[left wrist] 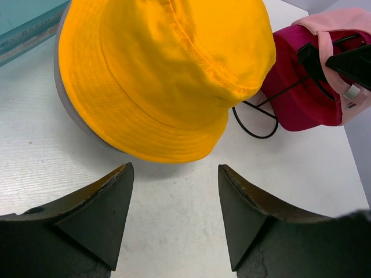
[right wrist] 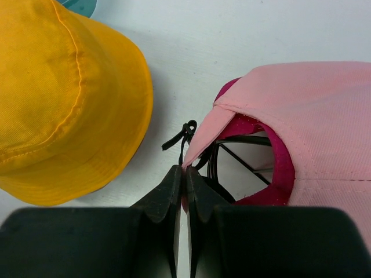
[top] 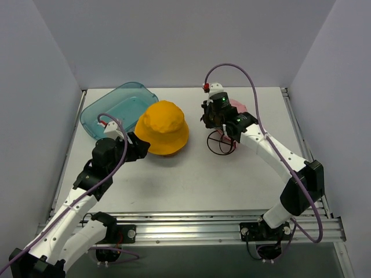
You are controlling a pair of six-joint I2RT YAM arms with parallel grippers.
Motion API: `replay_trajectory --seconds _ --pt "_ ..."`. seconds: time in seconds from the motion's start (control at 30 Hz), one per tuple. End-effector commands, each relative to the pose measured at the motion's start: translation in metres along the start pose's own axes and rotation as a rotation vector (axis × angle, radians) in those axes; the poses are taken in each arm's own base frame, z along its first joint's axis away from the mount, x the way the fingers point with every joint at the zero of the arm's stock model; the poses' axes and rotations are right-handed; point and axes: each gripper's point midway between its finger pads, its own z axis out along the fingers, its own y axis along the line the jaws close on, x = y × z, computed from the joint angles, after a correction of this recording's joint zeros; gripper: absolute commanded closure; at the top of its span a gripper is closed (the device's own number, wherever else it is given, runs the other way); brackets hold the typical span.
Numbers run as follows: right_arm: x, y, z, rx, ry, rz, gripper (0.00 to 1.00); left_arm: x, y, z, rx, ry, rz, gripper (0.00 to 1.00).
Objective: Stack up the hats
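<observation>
Right wrist, right claw (right wrist: 185,174) pinching pink cap (right wrist: 313,116) edge, left claw (left wrist: 175,166) wide near bucket hat (left wrist: 162,69) brim

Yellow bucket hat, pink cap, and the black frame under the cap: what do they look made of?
Yellow bucket hat: woven cotton-like cloth, matte, with stitched seams along crown and brim. Pink cap: similar matte fabric, fine weave and seam lines visible. Black frame: thin rods, probably painted or coated metal wire; too thin to be sure.
</observation>
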Motion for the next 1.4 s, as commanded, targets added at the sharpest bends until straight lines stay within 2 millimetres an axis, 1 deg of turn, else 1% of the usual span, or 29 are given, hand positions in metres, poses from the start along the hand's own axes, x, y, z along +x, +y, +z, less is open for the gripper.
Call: replay_trajectory --seconds 0.0,0.07,0.2,0.43,0.57,0.7,0.87,0.93,1.0,1.03,1.07,1.1,1.13,1.17,1.2,1.27,1.3,1.37 --pt "0.015 0.001 0.013 0.014 0.024 -0.013 1.0 -0.009 -0.003 -0.001 0.004 -0.03 0.016 0.32" --pt "0.018 0.001 0.017 0.019 0.034 -0.014 1.0 -0.008 -0.003 0.0 0.005 -0.026 0.018 0.32" --pt "0.02 -0.001 0.02 0.027 0.037 -0.02 1.0 -0.008 -0.002 -0.001 -0.002 -0.026 0.018 0.32" --pt "0.04 -0.009 0.036 0.065 0.099 -0.022 1.0 -0.01 -0.002 -0.003 -0.007 -0.037 0.019 0.32" --pt "0.048 -0.015 0.041 0.087 0.121 -0.019 1.0 -0.009 -0.002 -0.003 -0.006 -0.036 0.022 0.32" --pt "0.053 -0.016 0.043 0.091 0.139 -0.012 1.0 -0.008 -0.003 -0.003 -0.005 -0.034 0.025 0.32" --pt "0.053 -0.013 0.041 0.081 0.147 0.003 0.98 -0.009 -0.003 -0.004 -0.006 -0.038 0.027 0.32" --pt "0.051 -0.013 0.037 0.077 0.14 0.018 0.97 -0.009 -0.002 -0.004 -0.009 -0.038 0.027 0.32" --pt "0.046 -0.012 0.029 0.07 0.126 0.028 0.92 -0.01 -0.003 -0.005 -0.007 -0.04 0.025 0.31" --pt "0.048 -0.012 0.027 0.073 0.127 0.036 0.88 -0.01 -0.003 -0.005 -0.009 -0.043 0.024 0.31" --pt "0.047 -0.014 0.024 0.079 0.117 0.041 0.83 -0.011 -0.003 -0.006 -0.007 -0.046 0.024 0.3" --pt "0.041 -0.015 0.019 0.082 0.095 0.046 0.8 -0.012 -0.003 -0.007 -0.007 -0.048 0.022 0.29" --pt "0.043 -0.017 0.017 0.088 0.092 0.049 0.77 -0.011 -0.003 -0.007 -0.007 -0.048 0.022 0.28" --pt "0.041 -0.018 0.016 0.092 0.085 0.049 0.72 -0.012 -0.003 -0.008 -0.006 -0.053 0.022 0.25" --pt "0.038 -0.017 0.013 0.088 0.072 0.05 0.7 -0.013 -0.004 -0.008 -0.005 -0.054 0.02 0.17" --pt "0.032 -0.016 0.011 0.075 0.054 0.049 0.7 -0.013 -0.003 -0.008 -0.008 -0.054 0.021 0.03" --pt "0.029 -0.015 0.009 0.07 0.046 0.049 0.7 -0.012 -0.003 -0.008 -0.008 -0.052 0.019 0.06" --pt "0.023 -0.016 0.007 0.074 0.033 0.05 0.69 -0.014 -0.004 -0.009 -0.009 -0.057 0.016 0.06"
